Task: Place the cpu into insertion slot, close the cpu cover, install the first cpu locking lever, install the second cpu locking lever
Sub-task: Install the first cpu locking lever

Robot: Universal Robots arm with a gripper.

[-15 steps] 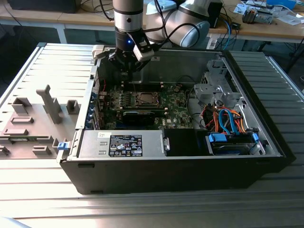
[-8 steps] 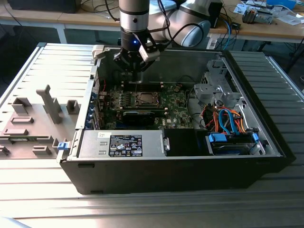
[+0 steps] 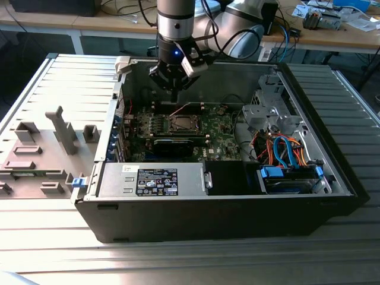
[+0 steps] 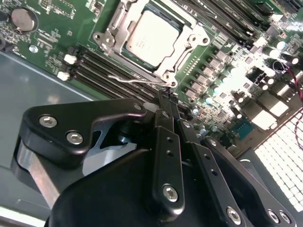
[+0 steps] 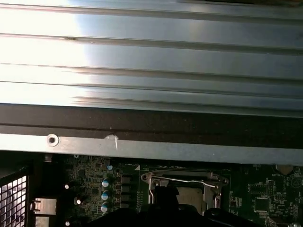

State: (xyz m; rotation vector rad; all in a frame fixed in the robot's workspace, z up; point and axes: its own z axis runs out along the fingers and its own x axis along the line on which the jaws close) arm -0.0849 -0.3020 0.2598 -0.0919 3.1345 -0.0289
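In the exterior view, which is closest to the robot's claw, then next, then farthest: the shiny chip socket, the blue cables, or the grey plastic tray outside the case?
1. The insertion slot, on the green board just below the gripper.
2. The blue cables, inside the case toward the exterior view's right.
3. The grey plastic tray, outside the case at the exterior view's left.

cpu (image 5: 191, 196) half hidden behind gripper (image 5: 166, 193), insertion slot (image 4: 152, 39) edge-cropped
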